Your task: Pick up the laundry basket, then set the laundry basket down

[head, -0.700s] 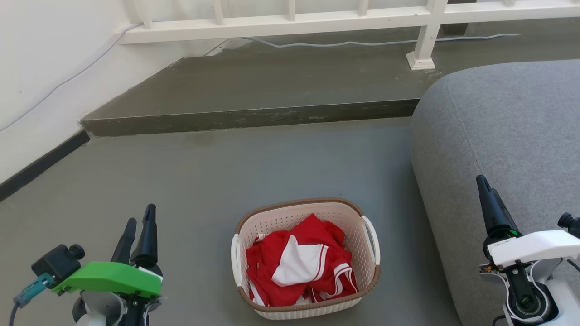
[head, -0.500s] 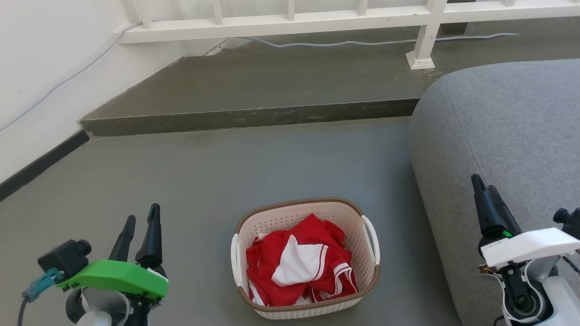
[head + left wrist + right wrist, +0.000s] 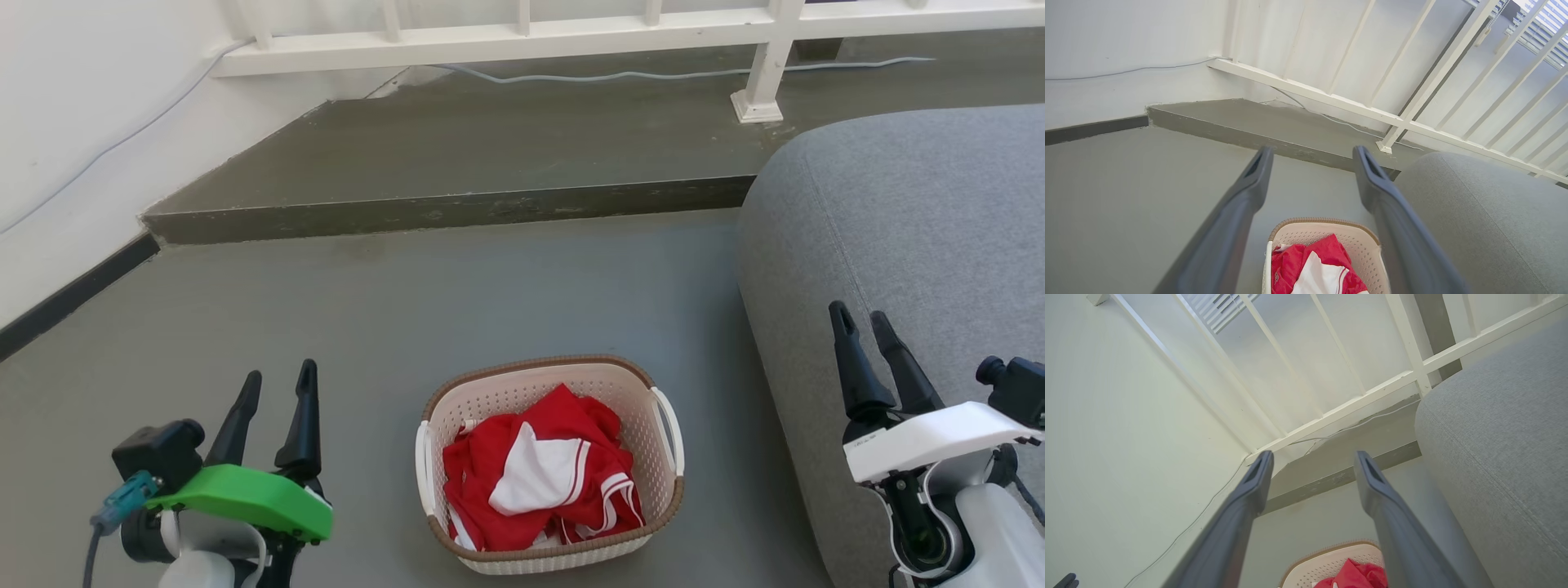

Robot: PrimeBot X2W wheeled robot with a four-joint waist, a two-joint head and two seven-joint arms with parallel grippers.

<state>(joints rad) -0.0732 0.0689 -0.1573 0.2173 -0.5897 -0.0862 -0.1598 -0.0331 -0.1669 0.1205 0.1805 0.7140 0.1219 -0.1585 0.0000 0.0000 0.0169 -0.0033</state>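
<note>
The laundry basket [image 3: 522, 394] sits on the floor [image 3: 408, 310] at the bottom middle. The left gripper [image 3: 280, 373] at lower left and the right gripper [image 3: 857, 314] at lower right hold nothing, fingers spread wide, both well away from it

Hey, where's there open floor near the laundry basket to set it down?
Bare floor stretches from the laundry basket back to the raised step and left to the black baseboard. It is tight on the right, where the grey sofa leaves only a narrow strip beside the basket.
</note>
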